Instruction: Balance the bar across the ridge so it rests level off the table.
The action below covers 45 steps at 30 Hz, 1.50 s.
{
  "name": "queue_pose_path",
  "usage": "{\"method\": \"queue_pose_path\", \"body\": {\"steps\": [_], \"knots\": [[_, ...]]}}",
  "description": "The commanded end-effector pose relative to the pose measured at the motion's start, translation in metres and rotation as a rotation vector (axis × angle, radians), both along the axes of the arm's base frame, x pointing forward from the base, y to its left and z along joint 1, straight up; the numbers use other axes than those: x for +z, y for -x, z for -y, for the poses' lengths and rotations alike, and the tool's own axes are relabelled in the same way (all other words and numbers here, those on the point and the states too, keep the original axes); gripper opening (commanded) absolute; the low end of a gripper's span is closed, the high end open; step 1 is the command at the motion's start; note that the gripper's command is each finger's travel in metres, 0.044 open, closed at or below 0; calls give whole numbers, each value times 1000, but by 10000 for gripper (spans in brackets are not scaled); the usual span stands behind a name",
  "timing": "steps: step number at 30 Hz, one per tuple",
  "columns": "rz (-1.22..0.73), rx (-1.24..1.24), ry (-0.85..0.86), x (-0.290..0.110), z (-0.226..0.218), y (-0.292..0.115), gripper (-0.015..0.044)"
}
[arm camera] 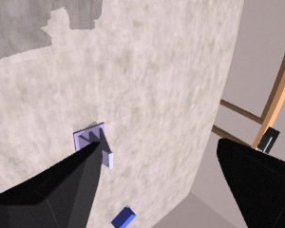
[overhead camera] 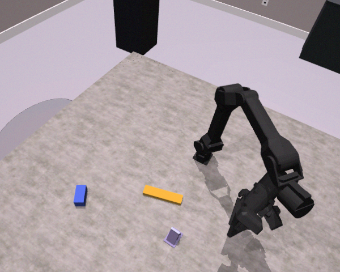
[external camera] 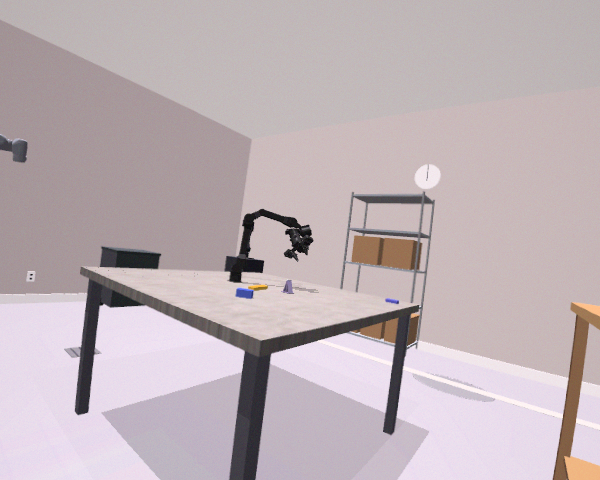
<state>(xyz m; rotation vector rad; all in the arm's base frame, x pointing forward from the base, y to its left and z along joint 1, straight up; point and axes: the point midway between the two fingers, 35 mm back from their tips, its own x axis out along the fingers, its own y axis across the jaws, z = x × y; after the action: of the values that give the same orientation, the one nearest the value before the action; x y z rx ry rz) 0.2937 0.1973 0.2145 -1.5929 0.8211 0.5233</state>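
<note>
The orange bar [overhead camera: 162, 194] [external camera: 258, 287] lies flat on the table and does not show in the wrist view. The small lavender ridge [overhead camera: 173, 236] [external camera: 288, 287] [arm camera: 87, 134] stands upright on its base plate, apart from the bar, with nothing on it. My gripper [overhead camera: 229, 230] [external camera: 301, 256] [arm camera: 161, 148] is open and empty, raised above the table to the right of the ridge in the top view. In the wrist view the left finger overlaps part of the ridge.
A blue block [overhead camera: 80, 194] [external camera: 244, 292] [arm camera: 123, 218] lies left of the bar in the top view. A small blue piece [external camera: 392, 300] lies near the table's right corner in the exterior view. Dark cabinets stand beyond the table.
</note>
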Motion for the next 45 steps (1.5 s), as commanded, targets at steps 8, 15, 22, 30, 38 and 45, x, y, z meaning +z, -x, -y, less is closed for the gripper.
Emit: {"method": "queue_pose_path", "body": {"steps": [8,15,22,30,38,45], "knots": [[-28,-303,-166,-16,45,-13,315],[-36,-511,-277,-26,75,-18,315],[-39,-731,-386,-36,104,-20,315],[-34,-993,-508,-48,136,-19,315],[-19,-1263,-624,-58,166,-13,315],[0,-1501,-723,-67,190,-6,315]]}}
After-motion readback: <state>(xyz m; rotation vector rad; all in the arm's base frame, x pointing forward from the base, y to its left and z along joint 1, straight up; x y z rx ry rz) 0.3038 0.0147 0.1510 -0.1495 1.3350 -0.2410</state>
